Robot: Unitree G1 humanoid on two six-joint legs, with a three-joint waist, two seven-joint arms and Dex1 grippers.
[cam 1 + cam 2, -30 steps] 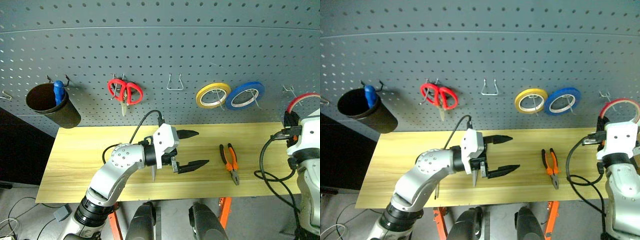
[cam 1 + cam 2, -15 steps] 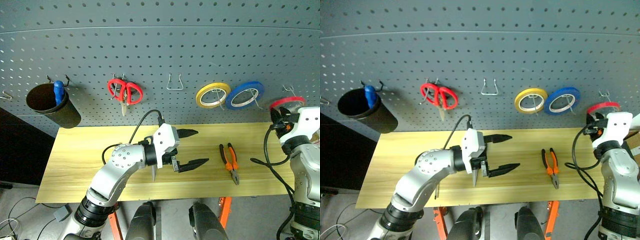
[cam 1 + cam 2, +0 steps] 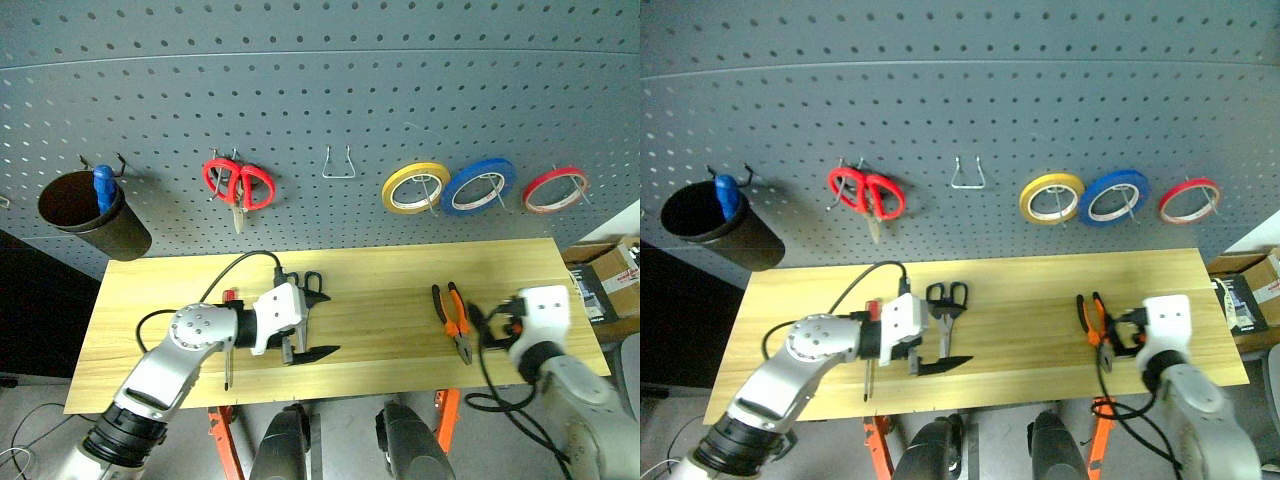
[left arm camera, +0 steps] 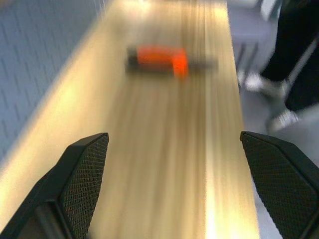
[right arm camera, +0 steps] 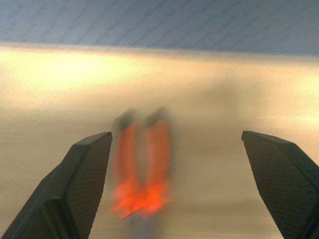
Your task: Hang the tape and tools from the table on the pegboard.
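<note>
The red tape [image 3: 555, 189] hangs from a hook at the right of the grey-blue pegboard [image 3: 300, 90]. Orange-and-black pliers [image 3: 452, 320] lie on the right of the wooden table [image 3: 380, 285]. My right gripper [image 3: 487, 325] is above the table near them and open; the right wrist view shows the pliers [image 5: 142, 169] ahead, between its spread fingers [image 5: 84, 174]. Dark-handled scissors [image 3: 945, 305] and the red-handled screwdriver [image 3: 869, 345] lie left of centre. My left gripper [image 3: 308, 322] is open above the scissors, with nothing held.
On the pegboard hang a black cup [image 3: 85, 212] with a blue tool [image 3: 103, 186], red scissors [image 3: 238, 184], a bare wire hook [image 3: 337, 163], a yellow tape roll [image 3: 415, 189] and a blue one [image 3: 477, 186]. A cardboard box [image 3: 612, 270] sits past the table's right end.
My right gripper opened off the red tape, left it hanging on the hook, and came down toward the pliers. My left arm sank leftward, uncovering the scissors and screwdriver. The camera shifted.
</note>
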